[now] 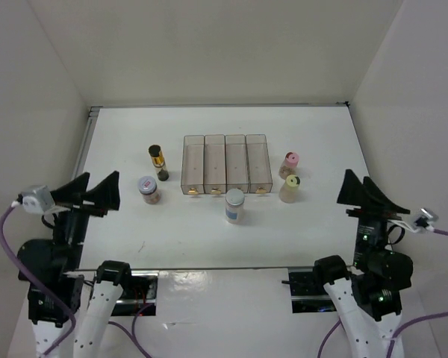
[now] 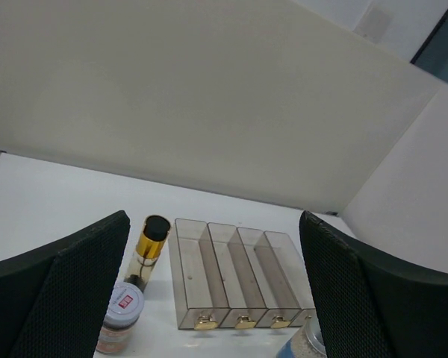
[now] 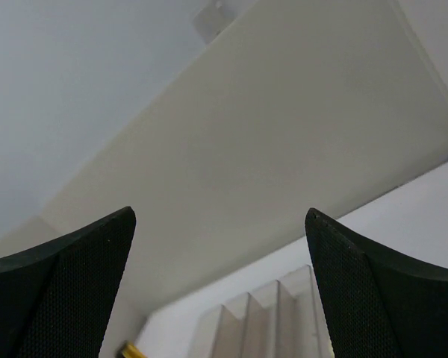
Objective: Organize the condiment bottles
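From above, the clear four-slot tray (image 1: 225,164) stands mid-table with all five bottles outside it. The slim amber bottle (image 1: 158,162) and the lilac-lidded jar (image 1: 148,189) stand to its left. The blue-lidded jar (image 1: 234,205) stands just in front, and the pink-capped bottle (image 1: 290,164) and the yellow-capped bottle (image 1: 290,189) to its right. The left gripper (image 1: 102,179) and the right gripper (image 1: 357,179) hang spread wide at the near corners, holding nothing.

In the left wrist view, the wide-apart fingers (image 2: 60,298) frame the amber bottle (image 2: 149,250), the lilac-lidded jar (image 2: 121,317) and the tray (image 2: 235,276). The blue-lidded jar (image 2: 306,344) is cut off at the bottom edge.

The right wrist view tilts up at the white wall (image 3: 269,149). Between its parted fingers (image 3: 373,298), the blurred tray top (image 3: 261,321) and a sliver of the amber bottle show low.
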You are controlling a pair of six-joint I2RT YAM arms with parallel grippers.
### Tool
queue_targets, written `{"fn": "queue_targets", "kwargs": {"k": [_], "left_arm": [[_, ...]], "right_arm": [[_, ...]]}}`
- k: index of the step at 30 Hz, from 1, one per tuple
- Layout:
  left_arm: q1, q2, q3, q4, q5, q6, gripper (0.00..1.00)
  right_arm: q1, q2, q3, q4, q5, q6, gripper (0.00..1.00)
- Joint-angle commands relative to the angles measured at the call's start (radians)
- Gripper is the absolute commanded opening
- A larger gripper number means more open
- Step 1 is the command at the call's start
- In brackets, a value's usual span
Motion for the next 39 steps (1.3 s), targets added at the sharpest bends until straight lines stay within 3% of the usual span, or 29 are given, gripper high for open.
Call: {"fn": "queue_targets", "kwargs": {"k": [1, 2, 3, 4, 5, 6, 8, 13, 16, 22, 29, 31, 39], "left_arm": [[-0.004, 0.22, 0.134, -0.07, -0.015, 0.092, 1.0], [-0.004, 0.306, 0.157, -0.104, -0.026, 0.115, 1.0], [-0.004, 0.347, 0.177, -0.115, -0.037, 0.126, 1.0], [-0.004, 0.387, 0.215, -0.127, -0.046, 0.138, 1.0], [-0.004, 0.429, 0.234, -0.148, -0.046, 0.154, 1.0], [-0.004, 0.514, 0.253, -0.164, -0.046, 0.174, 1.0], [-0.004, 0.646, 0.31, -0.211, -0.037, 0.185, 1.0], [-0.004, 0.822, 0.352, -0.253, -0.014, 0.203, 1.0], [-0.004, 0.845, 0.343, -0.213, -0.014, 0.237, 1.0], [-0.004, 0.973, 0.343, -0.184, -0.04, 0.257, 1.0], [-0.004, 1.122, 0.387, -0.133, 0.05, 0.248, 1.0], [-0.004, 1.159, 0.398, -0.121, 0.064, 0.248, 1.0], [-0.016, 1.254, 0.41, -0.063, 0.065, 0.229, 1.0]], "right_arm": [[0.007, -0.079, 0.059, -0.191, 0.287, 0.318, 0.98], [0.007, -0.079, 0.043, -0.278, 0.426, 0.452, 0.98], [0.007, -0.079, 0.026, -0.35, 0.441, 0.685, 0.99], [0.007, -0.079, -0.003, -0.398, 0.441, 0.72, 0.99], [0.007, -0.079, -0.014, -0.368, 0.408, 0.698, 0.99], [0.016, -0.079, -0.049, -0.293, 0.295, 0.534, 0.99], [0.016, -0.079, -0.085, -0.036, 0.168, 0.416, 0.99], [0.016, -0.079, -0.258, 0.262, -0.051, 0.474, 0.99], [0.016, -0.07, -0.275, 0.271, -0.117, 0.422, 0.99], [0.016, 0.057, -0.094, 0.145, -0.004, 0.239, 0.98], [0.016, 0.555, 0.255, 0.056, -0.14, 0.035, 0.98], [0.016, 0.622, 0.358, -0.022, -0.14, -0.02, 0.98], [0.016, 0.832, 0.478, -0.133, -0.217, -0.127, 0.98]]}}
